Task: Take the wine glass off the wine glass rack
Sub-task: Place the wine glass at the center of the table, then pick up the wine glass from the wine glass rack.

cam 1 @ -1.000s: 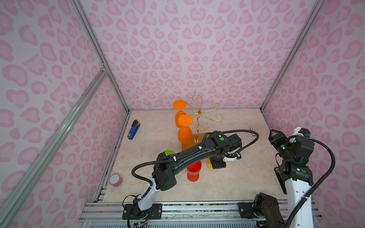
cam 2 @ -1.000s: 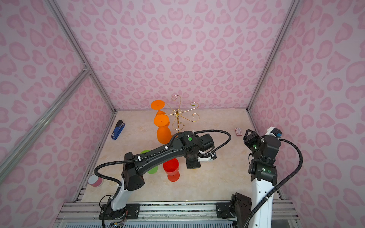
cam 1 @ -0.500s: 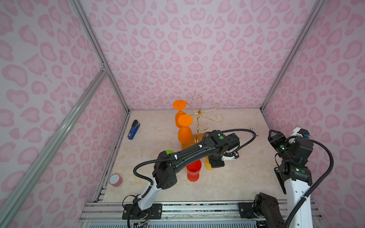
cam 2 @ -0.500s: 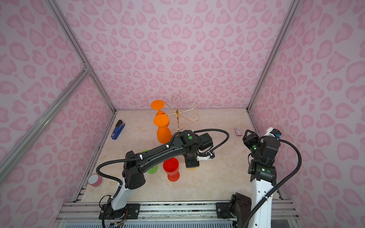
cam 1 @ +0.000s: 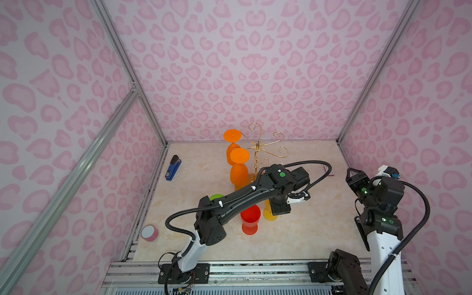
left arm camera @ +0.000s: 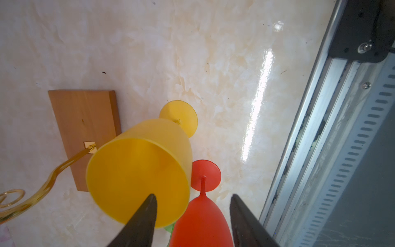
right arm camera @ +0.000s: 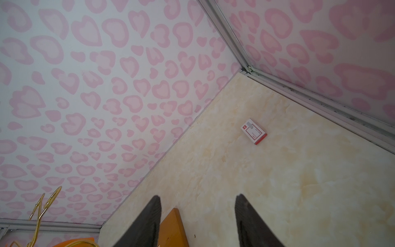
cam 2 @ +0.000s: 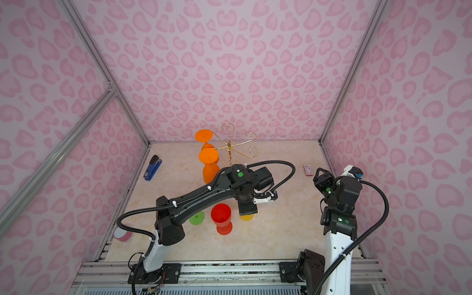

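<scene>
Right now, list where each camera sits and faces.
Top views: high in front, looking down on the marble table; left arm and right arm show.
Left wrist: faces down at the yellow plastic wine glass; open left pincer shows.
Right wrist: faces the far wall corner; open right pincer shows.
Both wrist views share the gold wire rack on its wooden base.

Over on my left, a blue stapler [cam 1: 173,167] lies flat on the marble tabletop [cam 1: 306,229], close to the side wall. Nearer, at the front left corner, a pink tape roll [cam 1: 149,233] sits beside the aluminium rail [cam 1: 255,270]. Far right, a small red-and-white box [cam 2: 308,170] lies flat near the wall. Pink heart wallpaper [cam 1: 242,63] all around.
</scene>
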